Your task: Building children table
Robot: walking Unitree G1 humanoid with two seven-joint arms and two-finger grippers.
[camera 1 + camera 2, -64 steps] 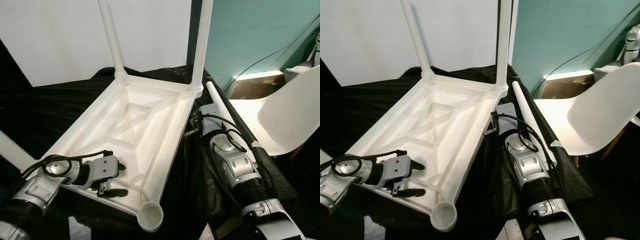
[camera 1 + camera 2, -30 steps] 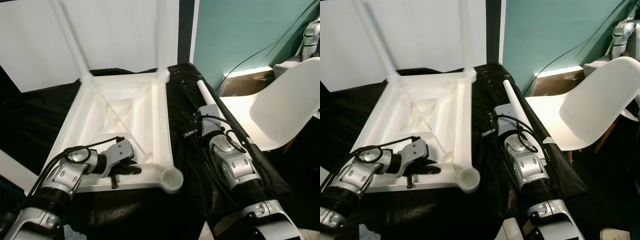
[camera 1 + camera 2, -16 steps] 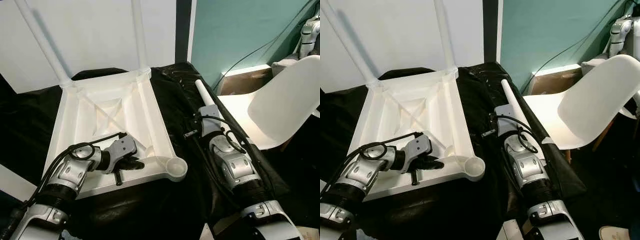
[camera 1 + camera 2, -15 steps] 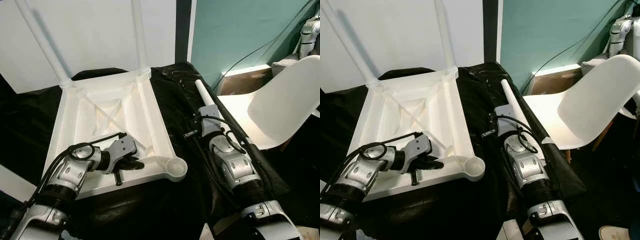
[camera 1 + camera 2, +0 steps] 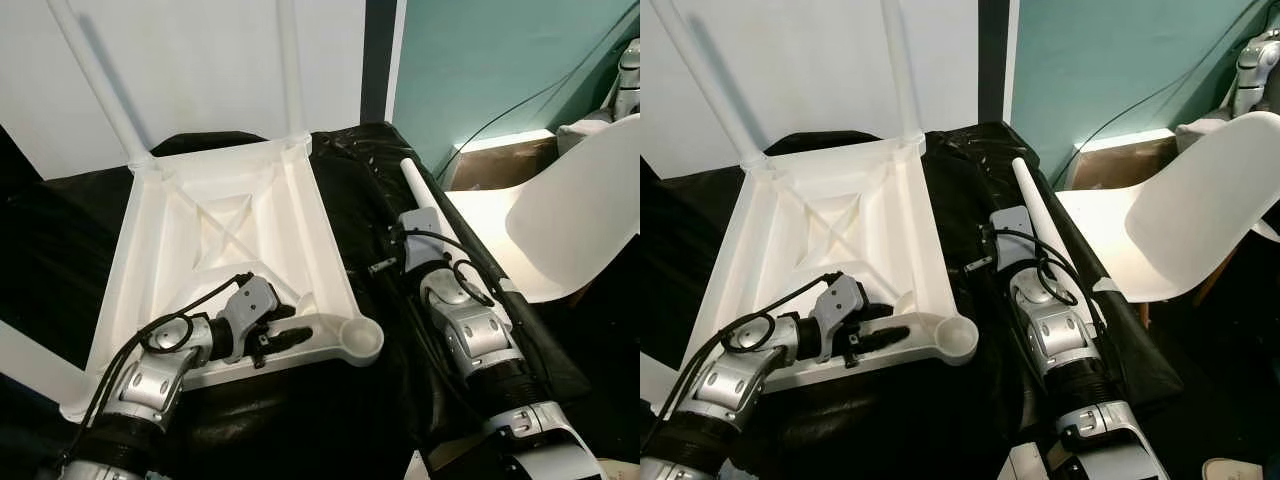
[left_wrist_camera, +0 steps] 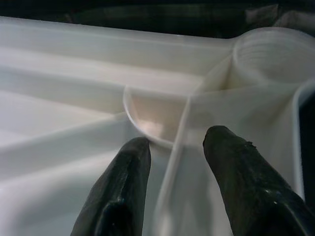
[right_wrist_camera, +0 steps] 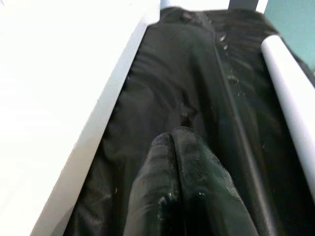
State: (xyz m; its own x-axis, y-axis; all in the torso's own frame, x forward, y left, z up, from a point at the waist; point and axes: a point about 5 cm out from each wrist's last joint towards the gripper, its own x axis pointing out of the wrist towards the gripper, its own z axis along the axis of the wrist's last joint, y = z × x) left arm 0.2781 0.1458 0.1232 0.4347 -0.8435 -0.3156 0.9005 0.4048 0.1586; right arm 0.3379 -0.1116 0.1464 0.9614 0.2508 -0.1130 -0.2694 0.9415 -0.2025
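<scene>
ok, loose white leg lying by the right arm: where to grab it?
Grip the leg mid-shaft from above, fingers across it. It lies flat on the black cloth beside the right hand, a round tube with its far end free.

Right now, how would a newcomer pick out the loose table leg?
Find the upturned white tabletop on the black sheet. To its right, beside the right arm, the loose leg lies flat. The three fitted legs stand upright instead.
</scene>
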